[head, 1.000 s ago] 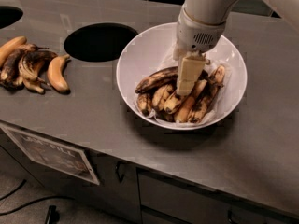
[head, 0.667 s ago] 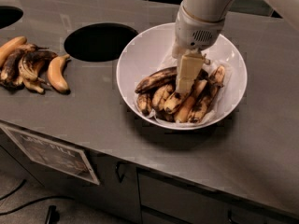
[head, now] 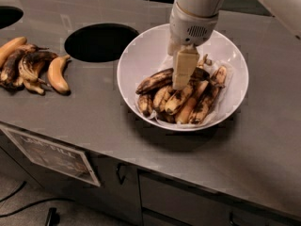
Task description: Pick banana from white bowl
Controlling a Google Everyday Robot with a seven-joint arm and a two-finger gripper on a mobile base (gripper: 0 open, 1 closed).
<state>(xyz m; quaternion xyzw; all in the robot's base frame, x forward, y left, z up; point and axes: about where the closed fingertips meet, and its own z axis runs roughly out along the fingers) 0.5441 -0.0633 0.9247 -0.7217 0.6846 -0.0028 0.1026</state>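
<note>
The white bowl (head: 136, 60) stands on the grey counter and holds several brown-spotted bananas. The banana (head: 153, 81), long and blackish-brown, lies at the left top of the pile and points left. My gripper (head: 181, 84) hangs from the white arm straight down into the bowl. Its tip rests at the right end of that dark banana, on top of the pile. What lies under the tip is hidden.
A round hole (head: 99, 42) opens in the counter left of the bowl. Several loose bananas (head: 33, 65) lie at the far left, one orange-yellow (head: 57, 73). The counter's front edge (head: 141, 166) runs close below the bowl, with cabinet doors beneath.
The gripper has edged slightly to the left over the pile. The bananas and the bowl have not moved.
</note>
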